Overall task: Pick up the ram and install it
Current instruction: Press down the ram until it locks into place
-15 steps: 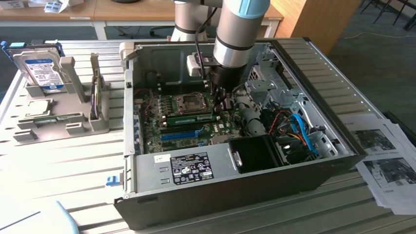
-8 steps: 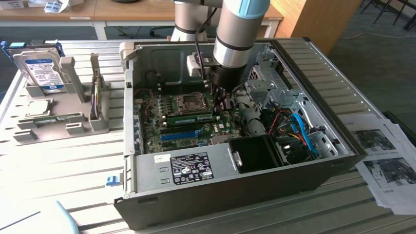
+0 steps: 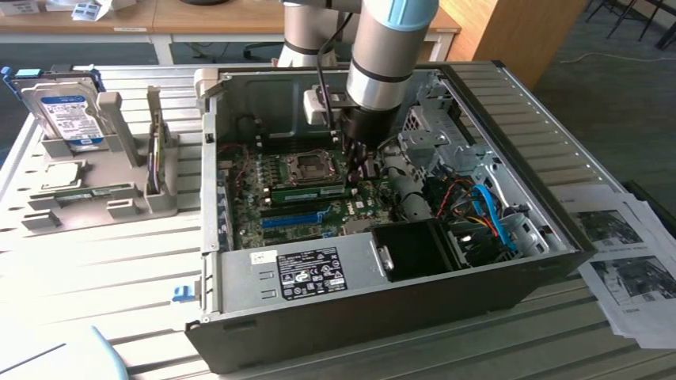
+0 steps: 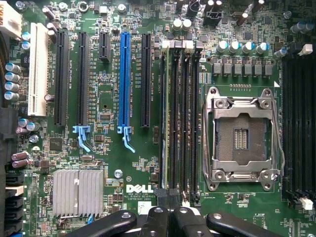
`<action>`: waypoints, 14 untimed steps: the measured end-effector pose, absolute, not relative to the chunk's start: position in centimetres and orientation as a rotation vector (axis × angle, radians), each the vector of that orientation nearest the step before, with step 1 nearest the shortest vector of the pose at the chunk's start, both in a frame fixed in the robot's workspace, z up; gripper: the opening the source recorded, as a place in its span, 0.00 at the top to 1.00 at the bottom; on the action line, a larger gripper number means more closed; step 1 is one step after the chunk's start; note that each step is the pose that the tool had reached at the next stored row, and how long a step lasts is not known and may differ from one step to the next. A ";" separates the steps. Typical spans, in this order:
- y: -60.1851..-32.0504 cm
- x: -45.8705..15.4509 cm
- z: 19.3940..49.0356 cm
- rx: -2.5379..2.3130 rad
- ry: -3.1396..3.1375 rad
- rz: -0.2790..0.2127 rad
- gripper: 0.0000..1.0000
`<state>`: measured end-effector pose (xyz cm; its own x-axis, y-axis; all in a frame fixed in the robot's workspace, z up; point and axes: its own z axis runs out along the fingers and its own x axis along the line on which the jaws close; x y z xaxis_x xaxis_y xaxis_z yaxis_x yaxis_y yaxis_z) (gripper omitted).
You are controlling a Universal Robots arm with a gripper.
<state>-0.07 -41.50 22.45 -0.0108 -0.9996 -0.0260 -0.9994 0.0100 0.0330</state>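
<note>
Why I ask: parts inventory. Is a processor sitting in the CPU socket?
No, the CPU socket shows its bare contact field inside the metal frame.

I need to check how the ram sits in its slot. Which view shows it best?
The exterior view: the ram shows its green face, lying beside the CPU socket, below the gripper. The wrist view looks straight down, so the ram is just a thin edge among dark slots.

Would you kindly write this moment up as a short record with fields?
Setting: open computer case lying on a slatted table
Gripper: gripper shut, down inside the case above the motherboard
Ram: green ram lying in a slot beside the CPU socket, just under the gripper
Nearby: blue slot; hard drive upright in a grey holder; papers
</note>
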 end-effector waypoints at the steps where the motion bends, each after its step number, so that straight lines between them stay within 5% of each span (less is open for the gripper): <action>1: -41.5 -0.1 22.4 2.206 -2.229 -0.065 0.91; 14: -41.5 -0.1 22.3 2.206 -2.229 -0.065 0.91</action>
<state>-0.07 -41.50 22.33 -0.0109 -0.9996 -0.0259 -0.9994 0.0100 0.0331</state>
